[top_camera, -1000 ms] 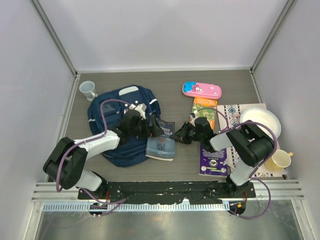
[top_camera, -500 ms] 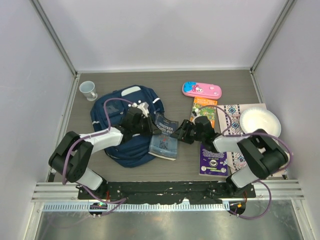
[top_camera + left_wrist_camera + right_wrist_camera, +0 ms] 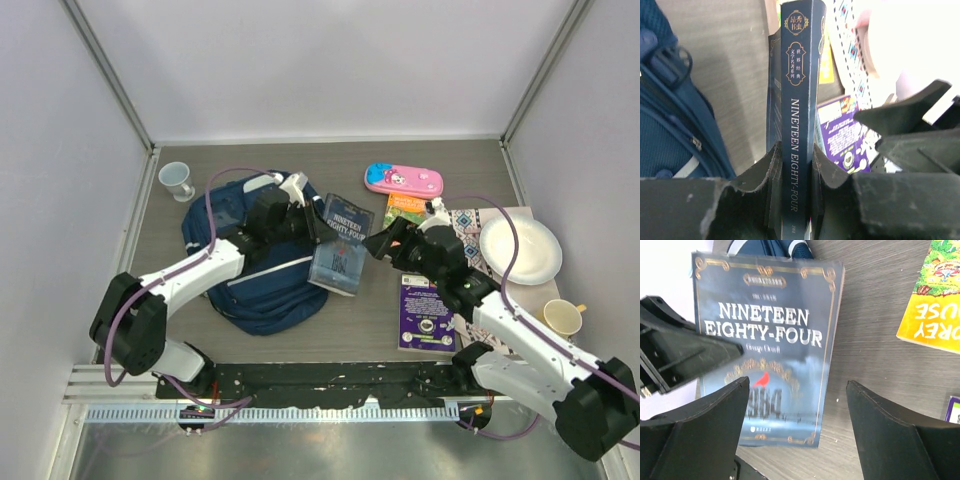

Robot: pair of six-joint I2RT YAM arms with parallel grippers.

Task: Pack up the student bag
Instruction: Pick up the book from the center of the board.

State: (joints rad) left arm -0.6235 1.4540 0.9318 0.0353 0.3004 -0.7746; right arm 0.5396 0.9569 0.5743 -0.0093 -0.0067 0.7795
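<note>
The bag (image 3: 250,285) lies at left centre of the table (image 3: 330,160). The left gripper (image 3: 794,170) is clamped on the spine of a book (image 3: 338,258), held on edge just beside the bag's right side. The right gripper (image 3: 797,395) faces the book's front cover, jaws apart and holding nothing. A purple book (image 3: 428,310) lies nearby.

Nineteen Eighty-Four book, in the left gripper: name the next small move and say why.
Probably carry the book up and toward the back of the table. The left gripper is shut on its spine, holding it up beside the bag, while the right gripper hangs open facing the cover. The bag's opening is not clearly visible.
</note>
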